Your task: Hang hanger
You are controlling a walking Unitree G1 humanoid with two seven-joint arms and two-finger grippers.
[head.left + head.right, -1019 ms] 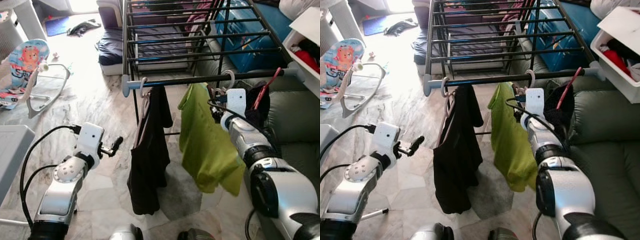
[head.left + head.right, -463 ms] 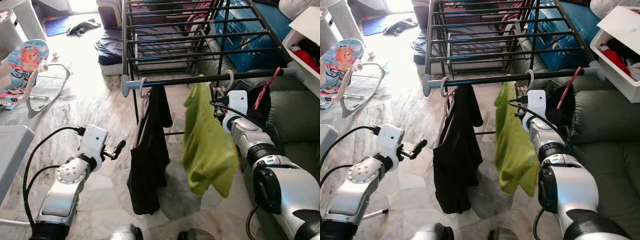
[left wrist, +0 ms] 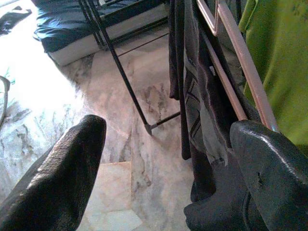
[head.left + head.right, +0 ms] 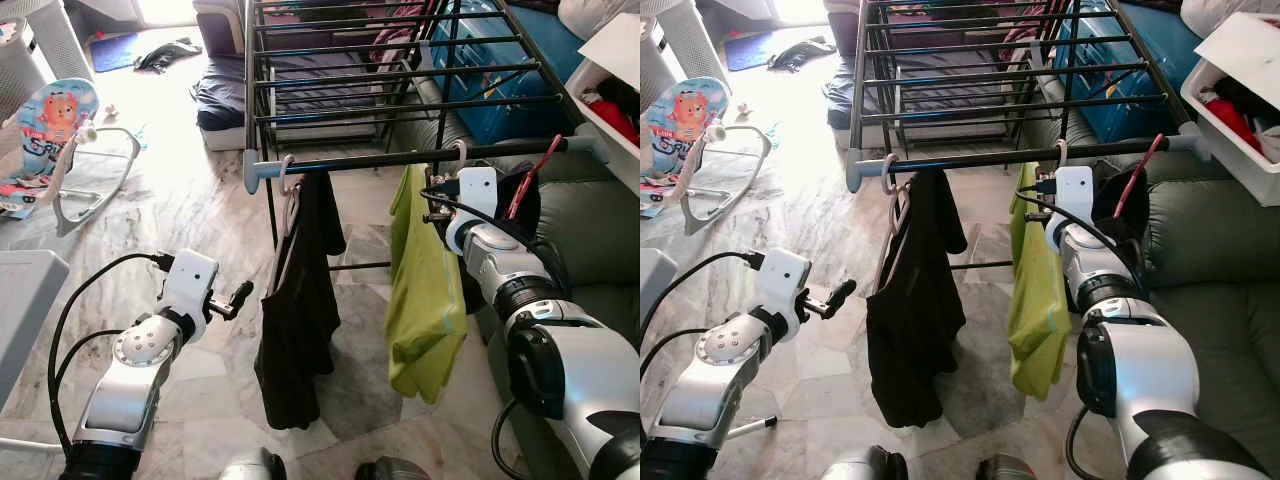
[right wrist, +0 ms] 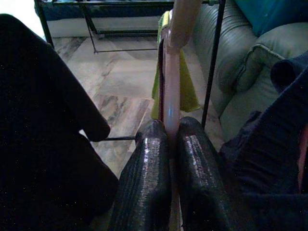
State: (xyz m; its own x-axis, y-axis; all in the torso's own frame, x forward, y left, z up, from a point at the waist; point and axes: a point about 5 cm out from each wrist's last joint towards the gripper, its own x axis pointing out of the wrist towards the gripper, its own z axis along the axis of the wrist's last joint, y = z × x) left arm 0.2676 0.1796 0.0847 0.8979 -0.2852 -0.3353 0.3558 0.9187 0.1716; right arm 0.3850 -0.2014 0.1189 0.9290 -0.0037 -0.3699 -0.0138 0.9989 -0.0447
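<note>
The pink hanger (image 5: pixel 171 96) carrying the green shirt (image 4: pixel 425 290) hangs from the front rail (image 4: pixel 420 157) of the drying rack (image 4: pixel 300 70), its hook over the rail, turned so its long axis runs roughly away from the robot, the shirt edge-on. The right tool (image 5: pixel 168 149) is clamped together on the hanger just below the rail. A black garment (image 4: pixel 300 310) hangs on another hanger further left along the same rail, a dark cloth (image 4: pixel 520 200) drapes just right of the right tool, and the left tool (image 4: pixel 236 296) hovers, fingers apart, beside the black garment.
</note>
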